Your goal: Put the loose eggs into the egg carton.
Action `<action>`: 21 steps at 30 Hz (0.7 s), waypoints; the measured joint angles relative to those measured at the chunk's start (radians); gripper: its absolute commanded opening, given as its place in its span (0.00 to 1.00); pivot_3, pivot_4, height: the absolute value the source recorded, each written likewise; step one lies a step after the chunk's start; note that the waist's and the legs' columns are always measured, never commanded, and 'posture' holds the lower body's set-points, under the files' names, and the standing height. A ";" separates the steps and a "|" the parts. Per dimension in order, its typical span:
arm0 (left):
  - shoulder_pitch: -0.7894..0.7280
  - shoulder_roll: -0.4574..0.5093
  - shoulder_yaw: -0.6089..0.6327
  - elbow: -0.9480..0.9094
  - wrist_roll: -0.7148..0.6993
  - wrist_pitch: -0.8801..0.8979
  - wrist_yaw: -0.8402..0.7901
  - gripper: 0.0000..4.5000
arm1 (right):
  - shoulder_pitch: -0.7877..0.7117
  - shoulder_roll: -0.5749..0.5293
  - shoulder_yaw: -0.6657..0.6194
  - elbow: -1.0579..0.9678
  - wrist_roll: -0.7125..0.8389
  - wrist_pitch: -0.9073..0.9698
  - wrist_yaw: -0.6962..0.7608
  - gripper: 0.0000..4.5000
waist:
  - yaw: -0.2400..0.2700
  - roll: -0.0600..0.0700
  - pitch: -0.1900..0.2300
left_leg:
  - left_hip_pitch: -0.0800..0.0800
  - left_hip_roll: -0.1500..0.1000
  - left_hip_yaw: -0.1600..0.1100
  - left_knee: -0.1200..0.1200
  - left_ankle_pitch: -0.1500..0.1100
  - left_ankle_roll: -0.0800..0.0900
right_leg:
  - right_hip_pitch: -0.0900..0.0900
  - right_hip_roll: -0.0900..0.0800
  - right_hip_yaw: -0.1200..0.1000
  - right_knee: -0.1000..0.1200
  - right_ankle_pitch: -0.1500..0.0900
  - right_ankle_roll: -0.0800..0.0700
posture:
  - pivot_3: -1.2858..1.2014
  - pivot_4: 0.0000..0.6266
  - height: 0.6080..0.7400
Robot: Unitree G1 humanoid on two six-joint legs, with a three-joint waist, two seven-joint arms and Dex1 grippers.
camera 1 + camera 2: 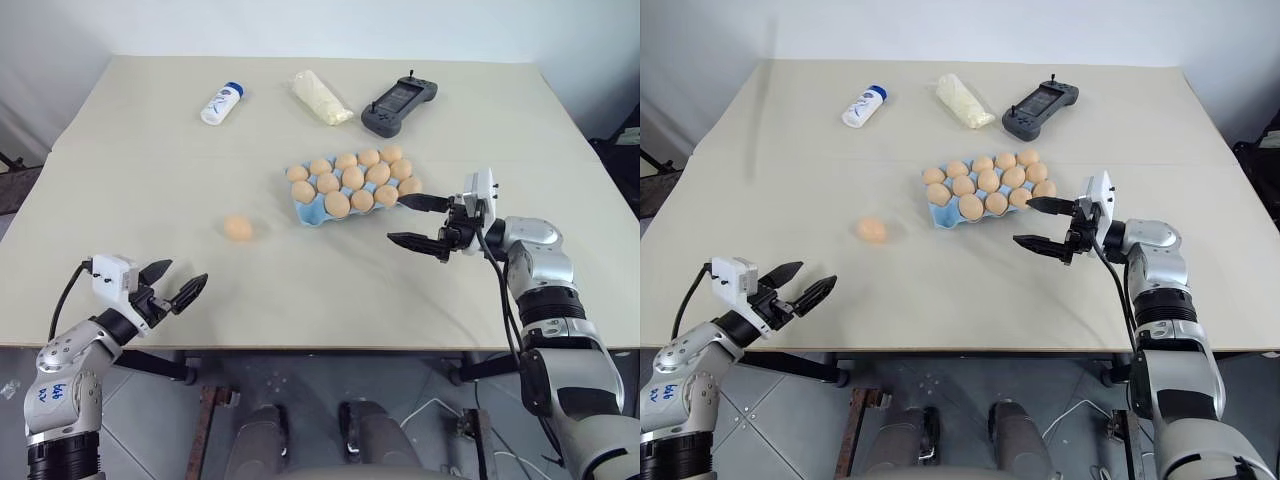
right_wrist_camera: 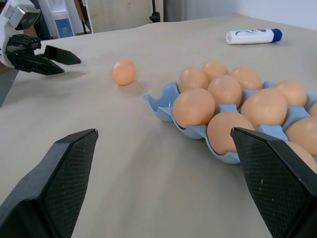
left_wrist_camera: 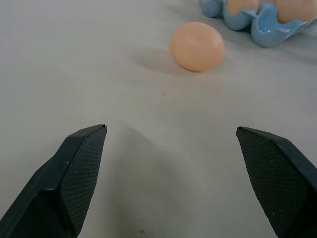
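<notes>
One loose egg (image 1: 238, 228), tan and smooth, lies alone on the beige table left of the egg carton (image 1: 309, 215). The light blue carton holds several matching eggs. My left gripper (image 1: 186, 274) hovers open and empty near the table's front left edge, well short of the loose egg (image 3: 196, 45), which lies ahead of its fingers. My right gripper (image 1: 395, 218) stands open and empty just right of the carton (image 2: 161, 101), pointing left toward it. The right wrist view also shows the loose egg (image 2: 123, 72) beyond the carton.
At the back of the table lie a white bottle with a blue cap (image 1: 222, 103), a pale plastic bag (image 1: 320, 97) and a black handheld controller (image 1: 398, 105). The table's front edge (image 1: 300, 346) runs just below my left gripper.
</notes>
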 measured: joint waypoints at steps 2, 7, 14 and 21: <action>-0.005 0.006 0.000 -0.007 -0.009 0.000 0.000 0.99 | -0.004 0.000 0.000 0.000 0.000 0.000 0.000 1.00 | -0.003 0.000 0.000 | 0.000 0.000 0.000 0.000 0.000 0.000 | 0.000 0.000 0.000 0.000 0.000 0.000 | 0.52 0.24 1.00; -0.104 0.008 -0.038 0.009 -0.008 -0.004 0.006 0.99 | -0.006 0.001 0.000 0.003 -0.008 0.000 0.000 1.00 | -0.001 0.000 0.000 | 0.000 0.000 0.000 -0.001 0.000 0.000 | 0.000 0.000 -0.001 -0.001 0.000 0.000 | 0.52 0.24 1.00; -0.378 -0.027 -0.176 0.233 0.058 -0.052 0.021 0.99 | -0.009 0.012 0.001 0.000 -0.014 0.001 -0.002 1.00 | 0.000 0.000 0.000 | 0.000 -0.001 0.002 0.001 0.000 0.001 | 0.000 0.000 0.000 0.000 0.001 0.001 | 0.52 0.24 1.00; -0.544 -0.062 -0.248 0.534 0.138 -0.144 0.021 0.95 | 0.008 0.007 0.001 -0.034 -0.016 0.006 -0.003 1.00 | -0.003 0.000 0.000 | -0.001 0.000 0.003 0.001 0.000 0.000 | -0.002 0.002 0.000 0.000 0.001 0.001 | 0.52 0.24 1.00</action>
